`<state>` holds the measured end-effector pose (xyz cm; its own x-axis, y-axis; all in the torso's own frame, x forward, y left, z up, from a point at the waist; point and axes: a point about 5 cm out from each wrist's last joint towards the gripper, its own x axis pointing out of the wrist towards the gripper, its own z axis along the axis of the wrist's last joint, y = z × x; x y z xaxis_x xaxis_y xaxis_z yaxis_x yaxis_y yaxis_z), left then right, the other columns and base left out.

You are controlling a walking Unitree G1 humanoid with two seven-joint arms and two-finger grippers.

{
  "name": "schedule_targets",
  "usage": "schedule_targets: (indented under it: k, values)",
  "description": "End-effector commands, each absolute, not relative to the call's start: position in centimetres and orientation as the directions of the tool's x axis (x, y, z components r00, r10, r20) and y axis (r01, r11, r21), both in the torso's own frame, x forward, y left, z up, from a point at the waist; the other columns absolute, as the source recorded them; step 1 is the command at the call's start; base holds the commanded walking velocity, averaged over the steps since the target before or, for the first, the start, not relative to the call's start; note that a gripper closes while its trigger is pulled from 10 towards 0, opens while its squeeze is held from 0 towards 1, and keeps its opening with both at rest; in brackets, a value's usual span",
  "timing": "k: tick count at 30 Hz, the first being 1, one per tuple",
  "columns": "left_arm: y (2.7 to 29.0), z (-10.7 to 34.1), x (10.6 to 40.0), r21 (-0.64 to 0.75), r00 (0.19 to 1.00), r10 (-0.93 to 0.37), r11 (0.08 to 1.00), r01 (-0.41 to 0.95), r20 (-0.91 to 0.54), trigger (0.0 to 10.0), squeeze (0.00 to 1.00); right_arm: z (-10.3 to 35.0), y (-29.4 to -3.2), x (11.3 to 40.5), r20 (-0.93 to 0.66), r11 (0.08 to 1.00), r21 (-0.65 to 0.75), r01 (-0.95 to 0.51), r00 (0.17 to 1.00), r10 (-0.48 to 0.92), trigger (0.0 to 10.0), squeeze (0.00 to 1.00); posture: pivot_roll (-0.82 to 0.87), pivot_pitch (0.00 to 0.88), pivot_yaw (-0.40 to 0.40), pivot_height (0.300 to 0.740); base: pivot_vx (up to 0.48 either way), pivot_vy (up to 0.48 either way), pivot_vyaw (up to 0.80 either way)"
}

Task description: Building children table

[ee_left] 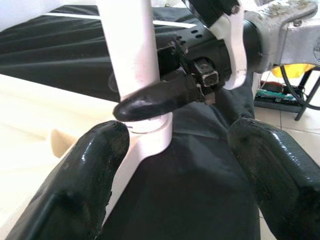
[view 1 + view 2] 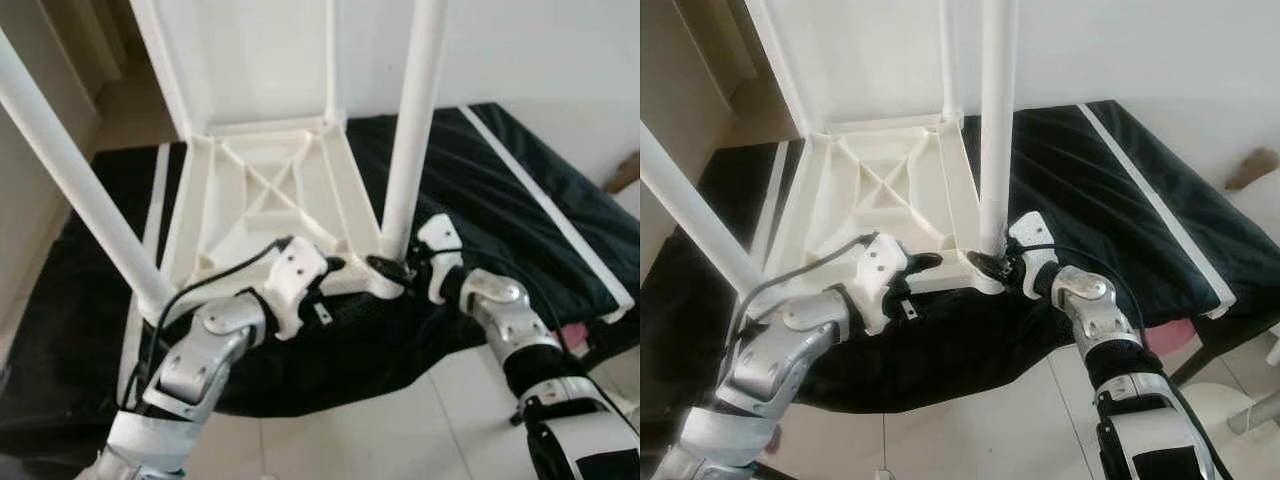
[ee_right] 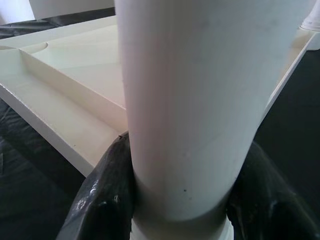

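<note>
While right gripper (image 2: 992, 266) fingers clamp leg (image 2: 996, 120) | left gripper (image 2: 345, 268) fingers wide

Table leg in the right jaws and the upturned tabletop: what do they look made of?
Table leg: likely plastic, smooth white tube with a soft sheen. Tabletop: probably moulded plastic, cream-white, with cast stiffening ribs crossing its underside. Right gripper is clamped on the leg's base.

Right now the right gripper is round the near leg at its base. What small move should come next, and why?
Probably turn the near leg with the right gripper to seat it in the corner socket of the upturned tabletop. Its fingers clasp the leg just above the socket. The left gripper is open beside that corner, holding nothing, so it could steady the tabletop.
</note>
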<state>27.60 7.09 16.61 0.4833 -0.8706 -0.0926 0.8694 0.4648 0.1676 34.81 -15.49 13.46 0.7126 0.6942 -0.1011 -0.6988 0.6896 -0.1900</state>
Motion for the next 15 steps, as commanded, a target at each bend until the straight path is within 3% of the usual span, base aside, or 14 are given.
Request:
schedule_targets:
  k: [1, 2, 3, 7, 15]
  values:
    - [6.7, 16.4, 27.1, 0.152, 0.422, -0.900, 0.405, 0.902, -0.108, 10.0, 0.00, 12.3, -16.2, 34.3, -0.155, 0.693, -0.193, -0.694, 0.719, 0.677, 4.8, 0.00, 0.07, 0.000, 0.060, 0.740, 0.000, 0.000, 0.00]
    - [6.6, 16.4, 27.1, 0.151, 0.423, -0.900, 0.406, 0.901, -0.107, 10.0, 0.00, 12.3, -16.3, 34.4, -0.153, 0.702, -0.191, -0.686, 0.727, 0.669, 4.8, 0.00, 0.07, 0.000, 0.060, 0.740, 0.000, 0.000, 0.00]
    - [6.6, 16.4, 27.1, 0.149, 0.423, -0.900, 0.406, 0.901, -0.105, 10.0, 0.00, 12.3, -16.4, 34.3, -0.146, 0.715, -0.178, -0.676, 0.737, 0.660, 10.0, 0.00, 0.07, 0.000, 0.060, 0.740, 0.000, 0.000, 0.00]
    - [6.5, 16.4, 27.1, 0.147, 0.424, -0.900, 0.407, 0.901, -0.105, 10.0, 0.00, 12.3, -16.5, 34.3, -0.134, 0.733, -0.160, -0.661, 0.751, 0.647, 10.0, 0.00, 0.07, 0.000, 0.059, 0.740, 0.000, 0.000, 0.00]
    - [6.4, 16.3, 26.9, 0.137, 0.421, -0.901, 0.406, 0.904, -0.103, 10.0, 0.00, 11.7, -15.2, 33.6, -0.060, 0.925, -0.095, -0.369, 0.929, 0.364, 10.0, 0.00, 0.06, 0.000, 0.070, 0.740, 0.000, 0.000, 0.00]
